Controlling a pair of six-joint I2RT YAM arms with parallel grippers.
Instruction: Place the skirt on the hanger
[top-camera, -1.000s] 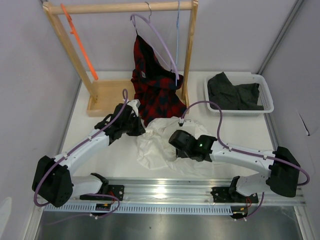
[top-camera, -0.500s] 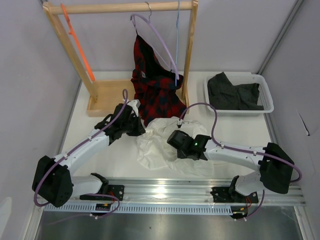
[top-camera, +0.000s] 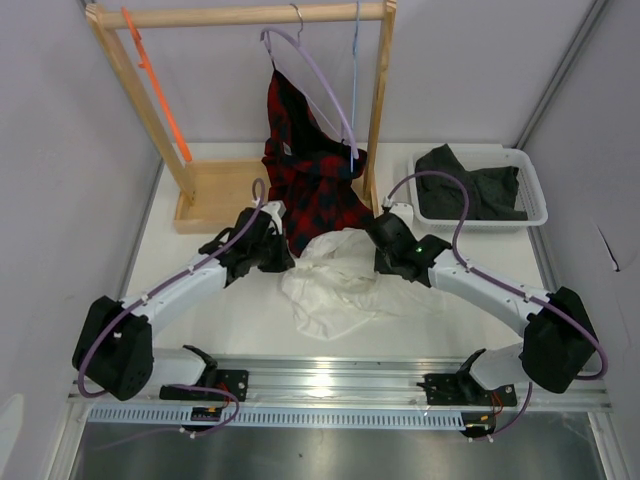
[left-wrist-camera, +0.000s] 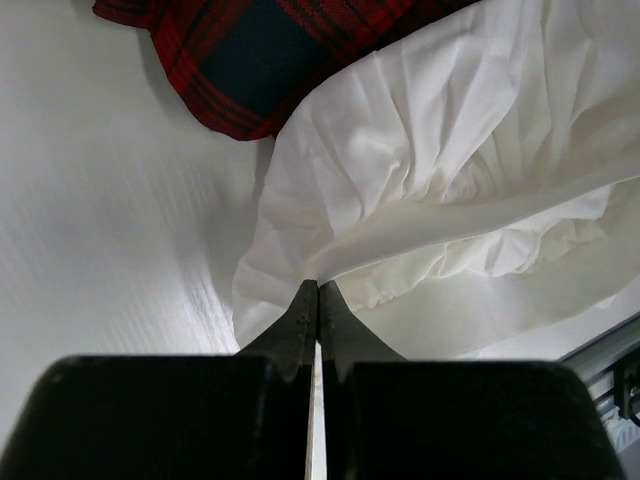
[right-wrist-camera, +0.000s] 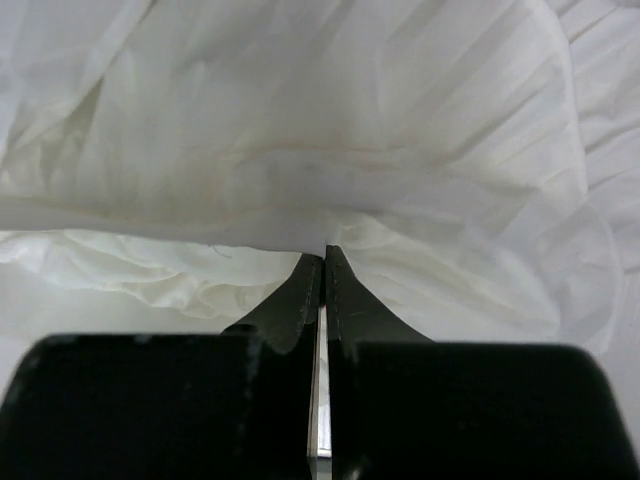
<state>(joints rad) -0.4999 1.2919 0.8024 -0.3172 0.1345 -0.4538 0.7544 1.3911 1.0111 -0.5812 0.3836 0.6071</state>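
The right gripper (right-wrist-camera: 324, 255), seen a second ago at the near side of the skirt (top-camera: 335, 285), is now found at its far right edge, and the cloth is drawn out between the two arms. On both it and the left gripper (left-wrist-camera: 318, 290), the jaws are pressed together, each pinching a fold of skirt. The skirt is spread on the table (top-camera: 200, 310), touching the plaid garment (top-camera: 315, 185). The hanger (top-camera: 160, 100) is hooked at the left end of the rack (top-camera: 250, 14), well apart. A carry is judged to be needed past the plaid hem and the lilac hanger (top-camera: 320, 85).
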